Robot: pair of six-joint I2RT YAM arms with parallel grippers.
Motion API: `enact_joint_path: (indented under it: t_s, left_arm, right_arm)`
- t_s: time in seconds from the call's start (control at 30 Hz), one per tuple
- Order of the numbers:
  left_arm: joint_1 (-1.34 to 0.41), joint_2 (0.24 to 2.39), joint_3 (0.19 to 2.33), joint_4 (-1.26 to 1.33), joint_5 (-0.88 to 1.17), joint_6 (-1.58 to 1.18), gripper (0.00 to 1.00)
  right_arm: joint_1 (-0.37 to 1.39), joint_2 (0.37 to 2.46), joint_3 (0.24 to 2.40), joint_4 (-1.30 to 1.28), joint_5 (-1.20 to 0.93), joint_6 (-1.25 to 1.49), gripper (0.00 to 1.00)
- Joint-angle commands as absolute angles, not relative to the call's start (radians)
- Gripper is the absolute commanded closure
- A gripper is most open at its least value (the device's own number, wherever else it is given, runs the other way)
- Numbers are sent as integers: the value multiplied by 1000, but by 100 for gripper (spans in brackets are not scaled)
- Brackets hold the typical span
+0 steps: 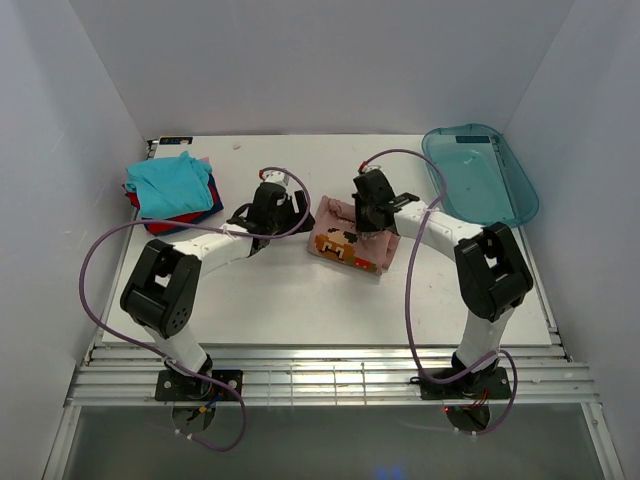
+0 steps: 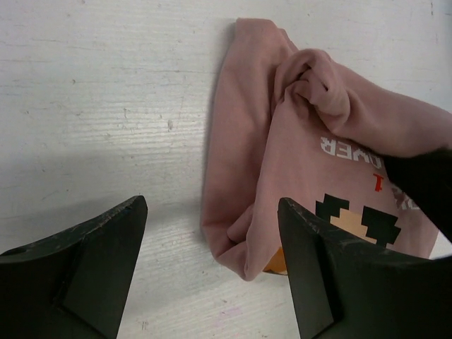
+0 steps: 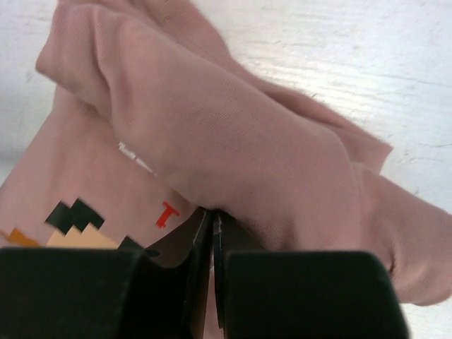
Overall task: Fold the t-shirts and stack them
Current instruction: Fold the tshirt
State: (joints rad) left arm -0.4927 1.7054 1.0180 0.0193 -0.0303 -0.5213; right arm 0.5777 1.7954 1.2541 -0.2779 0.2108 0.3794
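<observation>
Bunching under a pinch, the dusty-pink t-shirt lies central on the table, one fold clamped in the right tool; the left tool hangs spread beside its edge. Pulled on so thin a grip, the cloth could slip free, undoing the fold.

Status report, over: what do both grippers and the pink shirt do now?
Left gripper open, empty, beside pink t-shirt. Right gripper shut on its fold. Folded stack lies far left. Nothing blocks.
</observation>
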Motion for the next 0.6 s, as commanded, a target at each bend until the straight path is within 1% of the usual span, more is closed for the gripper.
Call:
enact_joint_path:
  t_s: [0.0,0.07,0.17,0.23,0.33,0.43,0.57]
  left_arm:
    - [-488,1631,986,60,-2,-538,14]
    - [-486,1625,973,72,6,-541,14]
    - [-485,1621,951,87,51,-549,14]
    - [-483,1617,933,103,69,-552,14]
    - [-482,1612,914,126,90,-558,14]
    - [-476,1631,913,141,118,-560,14]
    - [-462,1677,945,153,173,-564,14]
  right_arm:
    - [575,1833,1353,-242,351,344,92]
    - [574,1839,1371,-241,440,327,92]
    - [574,1795,1367,-209,514,308,92]
    - [574,1757,1321,-161,522,295,92]
    - [574,1710,1305,-141,491,276,92]
    - [577,1689,1304,-205,419,285,92]
    - [581,1649,1243,-232,283,325,92]
